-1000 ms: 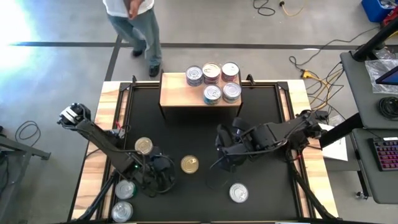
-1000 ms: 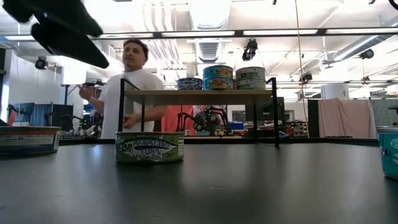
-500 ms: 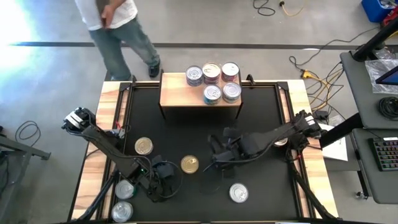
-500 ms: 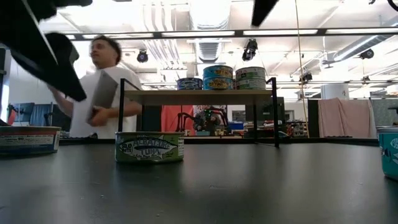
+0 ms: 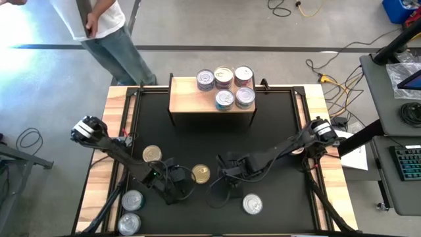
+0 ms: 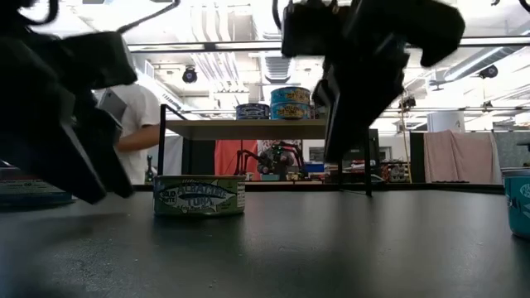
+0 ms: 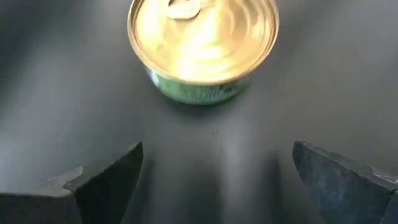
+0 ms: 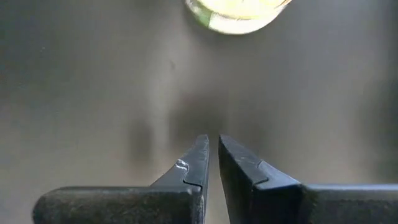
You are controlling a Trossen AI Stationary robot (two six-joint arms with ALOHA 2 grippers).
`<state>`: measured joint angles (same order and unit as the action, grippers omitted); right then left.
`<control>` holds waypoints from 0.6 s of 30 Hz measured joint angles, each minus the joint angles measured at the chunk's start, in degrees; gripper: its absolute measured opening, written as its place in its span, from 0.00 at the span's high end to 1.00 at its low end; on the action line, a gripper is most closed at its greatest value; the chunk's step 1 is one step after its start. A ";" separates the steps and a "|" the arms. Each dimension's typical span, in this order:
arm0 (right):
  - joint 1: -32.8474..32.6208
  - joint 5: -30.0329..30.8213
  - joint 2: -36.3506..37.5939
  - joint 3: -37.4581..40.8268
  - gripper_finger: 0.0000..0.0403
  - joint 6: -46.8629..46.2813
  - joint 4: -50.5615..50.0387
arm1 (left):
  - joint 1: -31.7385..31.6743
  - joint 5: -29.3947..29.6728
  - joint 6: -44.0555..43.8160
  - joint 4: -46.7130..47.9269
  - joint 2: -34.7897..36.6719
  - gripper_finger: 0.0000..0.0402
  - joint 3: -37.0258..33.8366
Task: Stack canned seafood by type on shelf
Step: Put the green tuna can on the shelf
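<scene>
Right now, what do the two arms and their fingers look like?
Both arms are dark, slim and jointed, with black cables looped near the wrists. The left gripper has broad, dark wedge-shaped fingers with a matte finish. The right gripper has narrow black fingers tapering to points, one tip scuffed pale.

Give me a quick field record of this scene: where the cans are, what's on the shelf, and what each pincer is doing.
shelf: light-wood board at the mat's far edge, five cans on it, clustered toward its right end
gold-lidded can: on the black mat, between both pincers
second gold-lidded can: on the mat, left of centre
silver-lidded can: on the mat, near edge
left pincer: open, facing the gold-lidded can, not touching it
right pincer: shut, empty, low beside the same can
person: standing beyond the table's far left corner
</scene>
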<state>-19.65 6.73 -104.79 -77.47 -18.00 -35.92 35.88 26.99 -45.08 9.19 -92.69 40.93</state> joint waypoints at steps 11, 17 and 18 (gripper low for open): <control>2.17 -3.43 -5.25 1.81 0.93 2.64 10.05 | -5.93 3.07 13.14 -28.67 -8.15 0.01 -6.35; 3.35 -2.06 -8.75 1.35 0.93 2.76 13.58 | -6.32 3.57 18.88 -33.92 -14.94 0.01 -1.85; 3.45 -2.14 -9.30 1.07 0.93 3.07 13.52 | -6.32 3.58 19.05 -34.32 -15.96 0.01 -0.89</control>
<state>-16.20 4.59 -114.10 -76.40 -14.93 -22.39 29.56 30.57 -26.03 -25.13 -108.65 40.04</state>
